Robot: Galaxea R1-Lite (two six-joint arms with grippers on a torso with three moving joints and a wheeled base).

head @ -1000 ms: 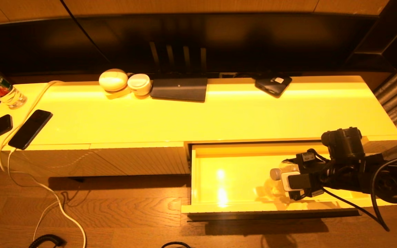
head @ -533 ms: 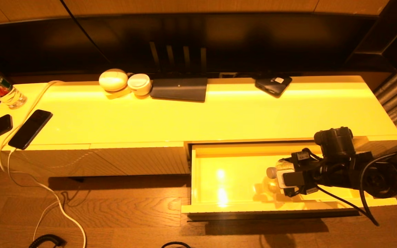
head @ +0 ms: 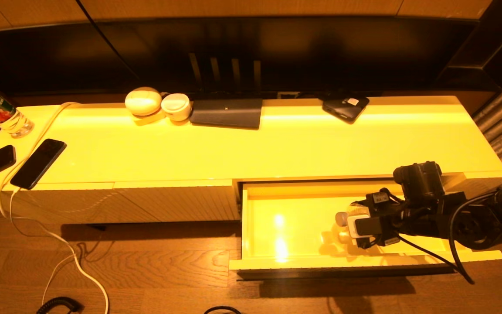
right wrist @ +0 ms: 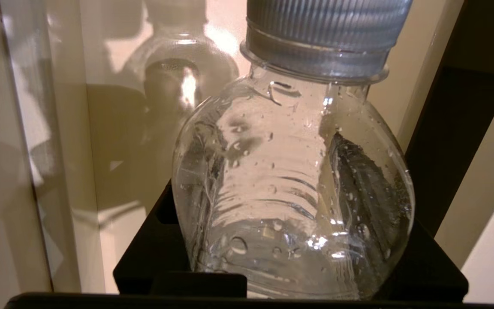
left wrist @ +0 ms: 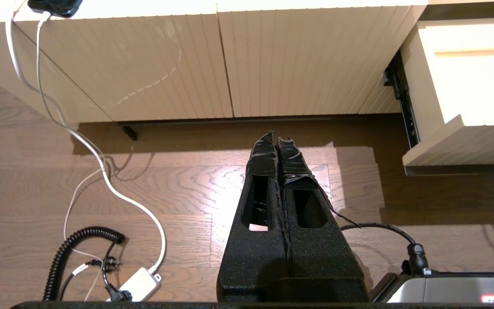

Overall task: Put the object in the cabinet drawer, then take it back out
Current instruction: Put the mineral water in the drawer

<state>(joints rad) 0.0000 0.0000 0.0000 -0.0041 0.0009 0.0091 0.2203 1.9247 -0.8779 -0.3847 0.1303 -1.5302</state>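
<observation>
Right gripper [head: 357, 226] pinches the bottle [head: 349, 218] over the drawer [head: 286, 226], at 4 o'clock in the head view. Lower level onto the floor, then release.

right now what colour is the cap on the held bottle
Grey-white, finely ribbed cap; right wrist view.

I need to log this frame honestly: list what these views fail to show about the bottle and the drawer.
- Bottle base, head view: hidden behind the right gripper, so contact with the drawer floor is unclear.
- Bottle lower body, right wrist view: cut off by the frame edge.
- Drawer handle slot: unseen in any view.
- Left gripper: parked, away from the drawer.
</observation>
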